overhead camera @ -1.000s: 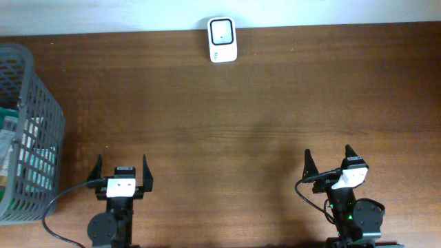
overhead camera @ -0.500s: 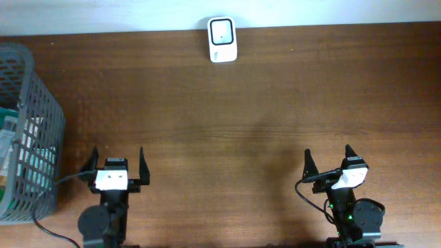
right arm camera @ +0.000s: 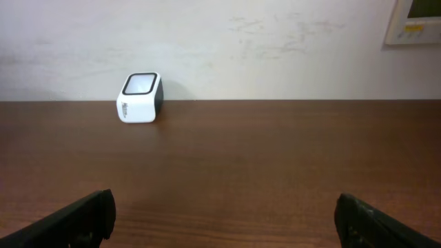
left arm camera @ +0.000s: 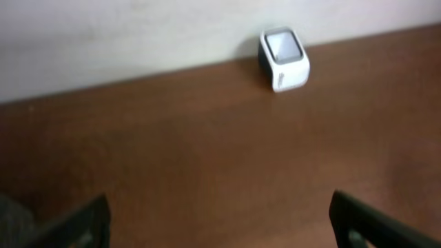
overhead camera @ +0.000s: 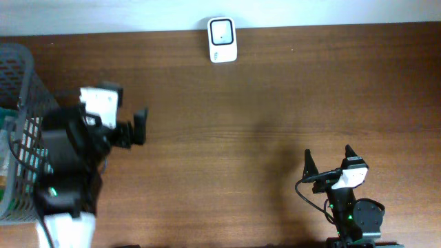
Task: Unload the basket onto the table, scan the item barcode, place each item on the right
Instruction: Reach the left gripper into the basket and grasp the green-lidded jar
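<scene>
The white barcode scanner [overhead camera: 222,40] stands at the table's far edge by the wall, also seen in the left wrist view [left arm camera: 284,58] and the right wrist view [right arm camera: 140,98]. The items are packages, only partly seen, inside the grey basket [overhead camera: 21,58] at the left; no barcode shows. My left gripper [overhead camera: 116,128] is raised beside the basket's right wall, blurred, open and empty [left arm camera: 220,222]. My right gripper [overhead camera: 329,154] rests near the front right, open with nothing between its fingers [right arm camera: 231,210].
Green and white packaging [overhead camera: 7,138] shows through the basket's mesh. The brown wooden table [overhead camera: 275,103] stretches between the arms and the scanner. A white wall [right arm camera: 275,41] rises behind the table, with a wall panel [right arm camera: 413,21] at the upper right.
My left arm has risen and swung forward. Its jaws stay wide. The right arm has not moved.
</scene>
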